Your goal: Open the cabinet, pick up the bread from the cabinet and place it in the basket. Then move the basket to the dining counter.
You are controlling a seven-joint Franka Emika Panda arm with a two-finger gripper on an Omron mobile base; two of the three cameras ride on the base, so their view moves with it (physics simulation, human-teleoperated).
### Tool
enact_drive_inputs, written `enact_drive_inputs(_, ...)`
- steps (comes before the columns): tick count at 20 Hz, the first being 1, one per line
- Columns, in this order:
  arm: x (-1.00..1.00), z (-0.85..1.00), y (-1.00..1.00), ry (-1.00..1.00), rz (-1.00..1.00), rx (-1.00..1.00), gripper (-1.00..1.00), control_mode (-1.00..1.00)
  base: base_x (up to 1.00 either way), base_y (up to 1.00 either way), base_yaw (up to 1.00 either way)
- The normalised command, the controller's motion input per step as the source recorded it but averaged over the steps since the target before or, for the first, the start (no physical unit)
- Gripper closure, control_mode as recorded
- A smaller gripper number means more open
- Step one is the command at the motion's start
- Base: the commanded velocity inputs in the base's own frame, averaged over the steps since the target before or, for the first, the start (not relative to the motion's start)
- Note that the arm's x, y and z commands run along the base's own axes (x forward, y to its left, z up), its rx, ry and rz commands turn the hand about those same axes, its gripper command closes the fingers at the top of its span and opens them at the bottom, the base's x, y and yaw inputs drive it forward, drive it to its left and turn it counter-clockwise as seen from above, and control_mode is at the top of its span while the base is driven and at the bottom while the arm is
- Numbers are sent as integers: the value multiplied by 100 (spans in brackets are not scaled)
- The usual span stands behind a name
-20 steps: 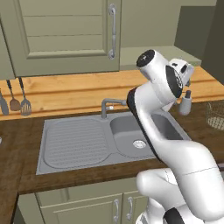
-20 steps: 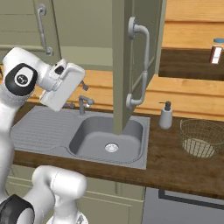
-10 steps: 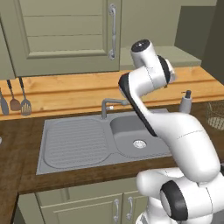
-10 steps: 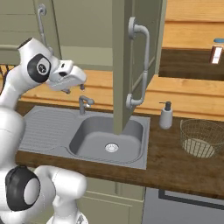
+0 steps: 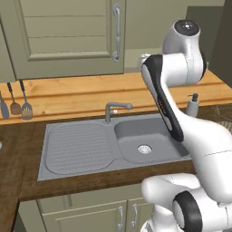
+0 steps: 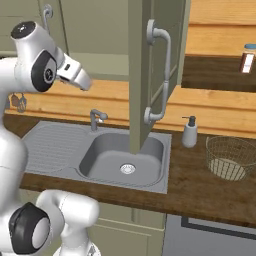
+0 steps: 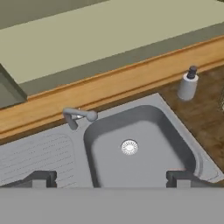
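Observation:
The sage-green cabinet's left door (image 5: 68, 36) is closed. Its right door (image 6: 142, 75) stands swung out over the sink, seen edge-on with its curved silver handle (image 6: 161, 75). My gripper (image 6: 86, 84) is raised in front of the cabinet's lower edge, left of the open door, touching nothing. In the hand view the gripper (image 7: 111, 179) looks down on the sink, its fingertips (image 7: 40, 178) wide apart and open with nothing between them. The wire basket (image 6: 230, 158) sits on the dark worktop at the right, apart from the gripper. The bread and the dining counter are out of view.
A steel sink (image 5: 68, 149) with faucet (image 5: 115, 108) lies below the hand. A soap dispenser (image 6: 189, 132) stands between sink and basket. Utensils (image 5: 20, 97) hang on the wall at left. A small jar (image 6: 248, 57) sits on a dark shelf at upper right.
The arm has swung upward and the hand has risen from sink-backsplash height to the cabinet's lower edge. The jaws stayed wide open. Door and basket have not moved.

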Motion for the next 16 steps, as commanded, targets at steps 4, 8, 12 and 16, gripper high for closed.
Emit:
enact_drive_inputs(4,0,62,82,-48,14,0,-100,-100,0,0,0)
enact_drive_inputs(8,0,91,99,-40,19,-23,-100,-100,0,0,0)
enact_drive_inputs(12,14,89,69,-13,16,-21,-100,-100,0,0,0)
enact_drive_inputs(16,51,38,54,12,0,-20,-100,-100,0,0,0)
